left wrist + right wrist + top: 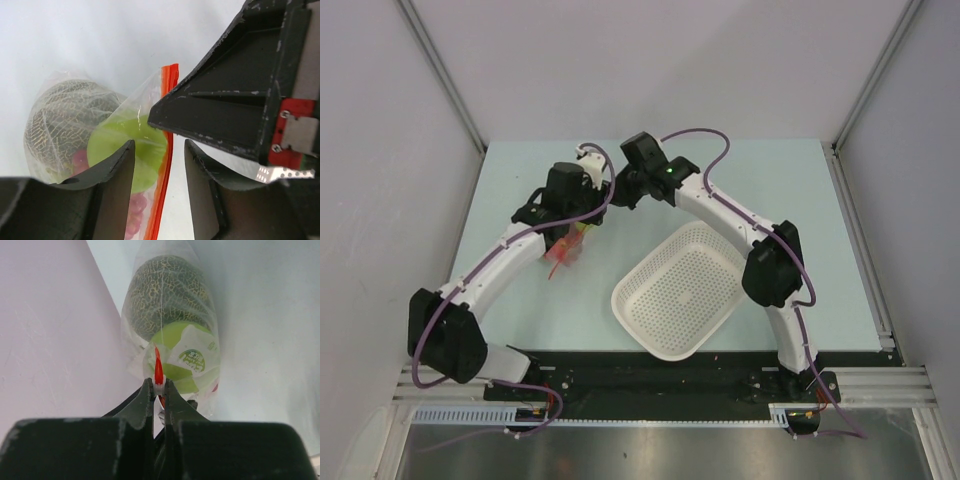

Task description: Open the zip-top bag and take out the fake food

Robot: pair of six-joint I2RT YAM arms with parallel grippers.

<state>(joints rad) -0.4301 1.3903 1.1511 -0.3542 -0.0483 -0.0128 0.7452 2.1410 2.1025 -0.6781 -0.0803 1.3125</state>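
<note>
The clear zip-top bag [563, 256] hangs between both grippers, its orange-red zip strip [169, 80] running upright. Inside it are a green apple [125, 145], a netted green round piece [60, 115] and pinkish-red grapes [133, 210]. My right gripper [159, 382] is shut on the small white slider at the end of the strip; the apple [176, 340] and the netted piece [167, 290] lie beyond it. My left gripper [159, 145] is open, with the strip and the bag's edge between its fingers, nearer the right one. In the top view both grippers meet at the back left of the table.
A white perforated basket [680, 290] lies tilted at the table's centre, near the right arm's base. Grey walls close in the table on the left, back and right. The right gripper's black fingers [225, 105] fill the upper right of the left wrist view.
</note>
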